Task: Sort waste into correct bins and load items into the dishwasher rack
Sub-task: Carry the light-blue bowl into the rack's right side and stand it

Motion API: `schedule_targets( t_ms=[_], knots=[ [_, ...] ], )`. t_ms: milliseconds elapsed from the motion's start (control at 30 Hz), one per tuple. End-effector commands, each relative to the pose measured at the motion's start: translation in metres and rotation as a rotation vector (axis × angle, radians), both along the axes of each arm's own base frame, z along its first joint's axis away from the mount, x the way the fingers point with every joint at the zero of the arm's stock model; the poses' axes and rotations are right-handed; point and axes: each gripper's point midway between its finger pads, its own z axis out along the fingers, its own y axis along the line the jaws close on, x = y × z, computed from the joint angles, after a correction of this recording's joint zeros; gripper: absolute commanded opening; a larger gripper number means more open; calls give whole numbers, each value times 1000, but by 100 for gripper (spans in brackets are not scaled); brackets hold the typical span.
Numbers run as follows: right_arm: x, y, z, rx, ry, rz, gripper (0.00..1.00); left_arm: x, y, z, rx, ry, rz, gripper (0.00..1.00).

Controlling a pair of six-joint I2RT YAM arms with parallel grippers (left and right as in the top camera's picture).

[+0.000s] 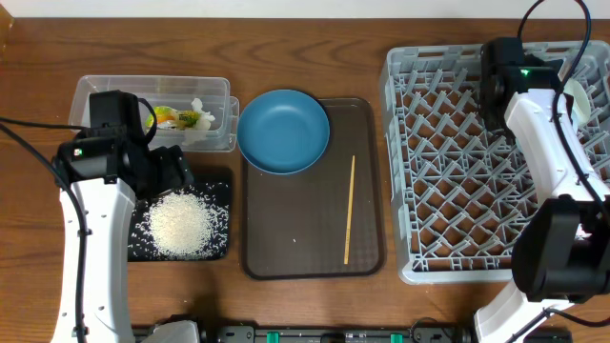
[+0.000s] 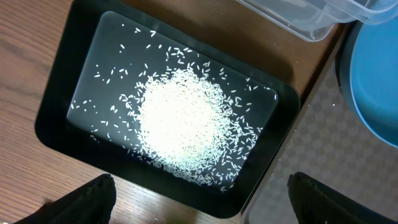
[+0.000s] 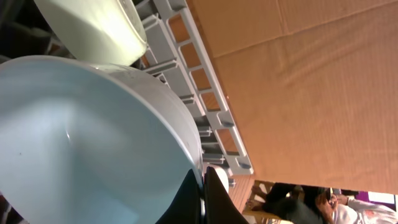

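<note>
- Black plastic, the shallow rectangular tray (image 1: 217, 181) toward the surface's near-left corner holds the loose white rice grains (image 2: 180, 124) in a heap. The left fingers (image 2: 93, 199) hover over one edge of it, spread wide and holding nothing. A careless sweep here could tip the tray or scatter grains onto the surface.
- Mid-surface, the thin wooden stick (image 1: 350, 210) lies flat on the large brown serving tray (image 1: 286, 229), well apart from both sets of fingers. Lying so flat, it may slip out of a pinch.
- Farther back, the large dark-blue round plate (image 1: 283, 131) overlaps that tray's far-left corner. Just beside it, the clear plastic rectangular tub (image 1: 95, 90) holds the yellow-orange-green snack wrapper (image 1: 174, 117) and crumpled white tissue (image 1: 201, 108).
- In the far-right corner of the large grey plastic pegged rack (image 1: 448, 171), the right fingers (image 3: 217, 199) look pressed together on the rim of the round pale-blue bowl (image 3: 93, 143), just beside a mint-green bowl (image 3: 93, 25). Let go badly, it could knock its neighbour or topple between pegs.
</note>
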Motion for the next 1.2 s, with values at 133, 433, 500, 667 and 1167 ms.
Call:
schedule_targets(
  t_ms=[133, 433, 500, 667, 1167],
  knots=[
    [-10, 12, -7, -3, -12, -35, 1, -2, 3, 3, 7, -10, 16, 91],
    [-10, 64, -48, 292, 51, 35, 2, -2, 3, 3, 7, -10, 16, 91],
    [-13, 72, -52, 333, 66, 37, 4, -2, 3, 3, 7, -10, 16, 91],
    [-24, 80, -56, 363, 112, 28, 6, -2, 3, 3, 7, -10, 16, 91],
    [-25, 42, 0, 43, 0, -7, 1, -2, 3, 3, 7, -10, 16, 91]
  ],
)
